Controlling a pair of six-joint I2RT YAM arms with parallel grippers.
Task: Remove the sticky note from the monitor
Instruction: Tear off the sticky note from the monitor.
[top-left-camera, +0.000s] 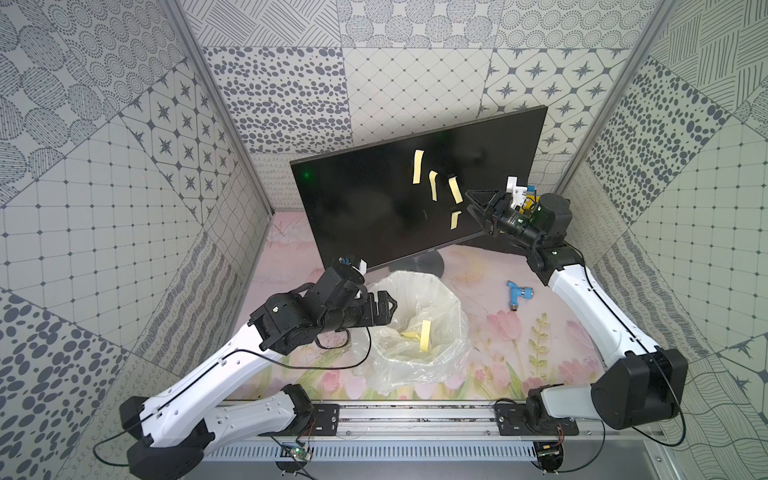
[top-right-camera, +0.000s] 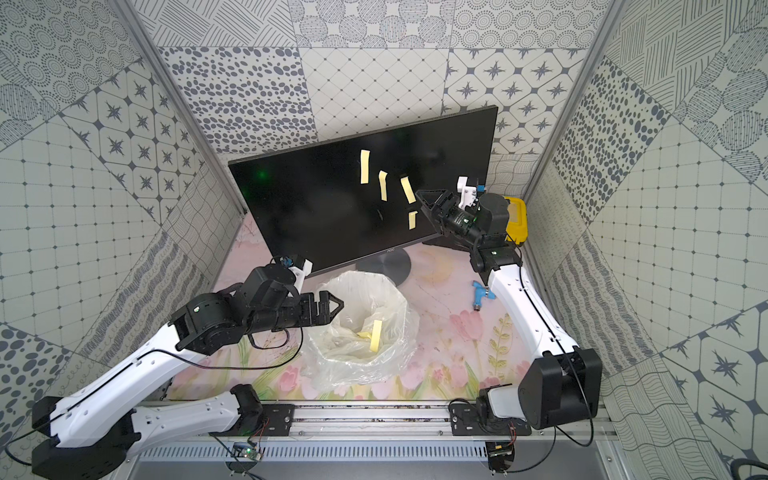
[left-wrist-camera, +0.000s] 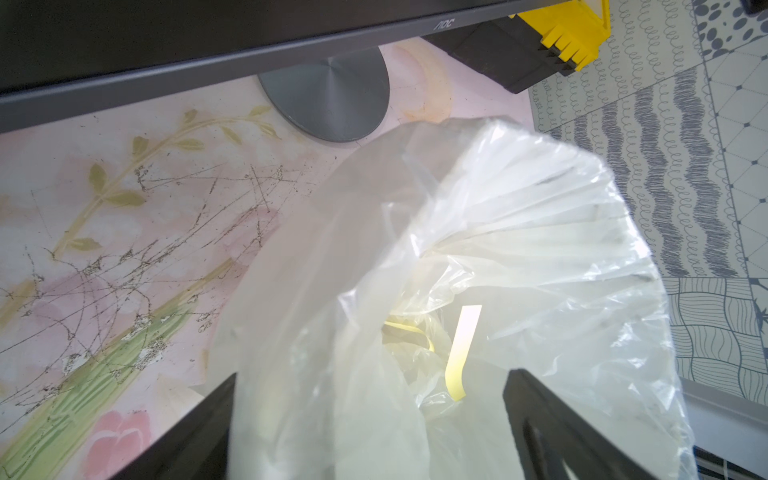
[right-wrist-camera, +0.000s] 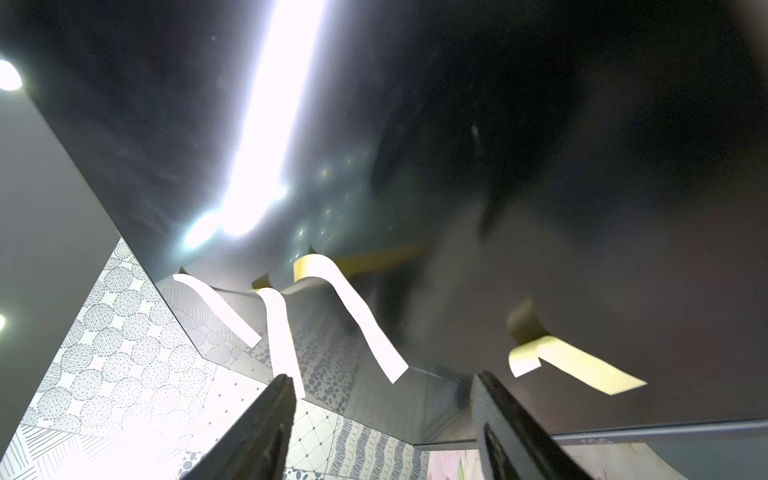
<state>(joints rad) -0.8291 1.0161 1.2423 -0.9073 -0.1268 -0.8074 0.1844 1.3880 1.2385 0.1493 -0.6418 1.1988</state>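
Reaching for a sticky note (top-left-camera: 456, 190) on the monitor (top-left-camera: 353, 199), the right gripper (top-left-camera: 476, 210) hovers at its three o'clock, jaws apart; the next move is probably pinching its curled end.

Floral pink tabletop (top-left-camera: 536, 320) — bears monitor (top-left-camera: 374, 199), clear plastic bag (top-left-camera: 451, 349), blue fitting (top-left-camera: 517, 294), yellow-black toolbox (top-right-camera: 516, 220).

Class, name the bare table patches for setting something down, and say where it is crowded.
Bare: between bag and right arm, near the blue fitting; also between monitor and left wall. Crowded: around stand base, bag and left claw.
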